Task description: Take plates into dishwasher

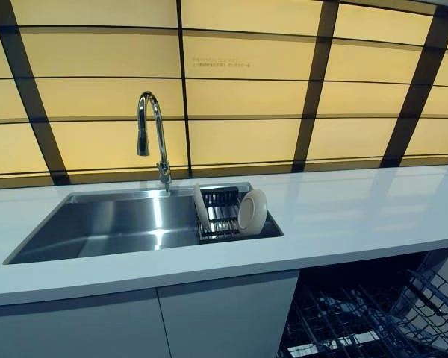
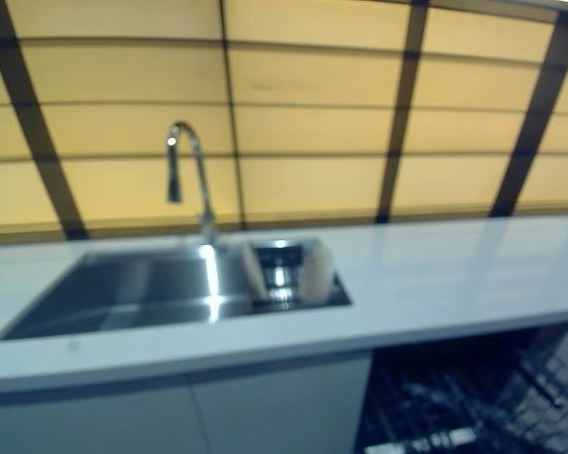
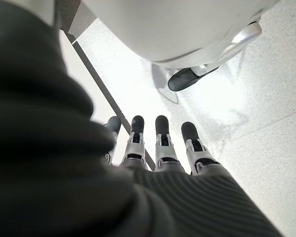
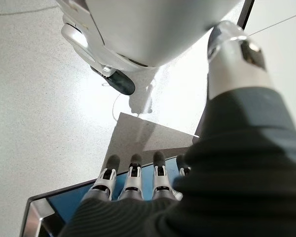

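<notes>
Two pale plates stand on edge in a wire rack [image 1: 220, 224] at the right end of the sink: a round one [image 1: 252, 212] leaning right and a thinner one [image 1: 201, 206] seen edge-on to its left. The dishwasher's dark wire basket [image 1: 373, 313] is pulled out below the counter at the lower right. Neither hand appears in the eye views. My left hand [image 3: 163, 148] hangs over the pale floor, fingers straight and holding nothing. The right hand [image 4: 133, 182] hangs the same way, its straight fingers empty.
A tall chrome tap [image 1: 153, 134] rises behind the steel sink [image 1: 112, 224]. The white counter [image 1: 358, 216] runs right across the view, with grey cabinet doors [image 1: 224, 321] under it. A blue panel with a metal edge [image 4: 49, 207] shows beyond the right hand.
</notes>
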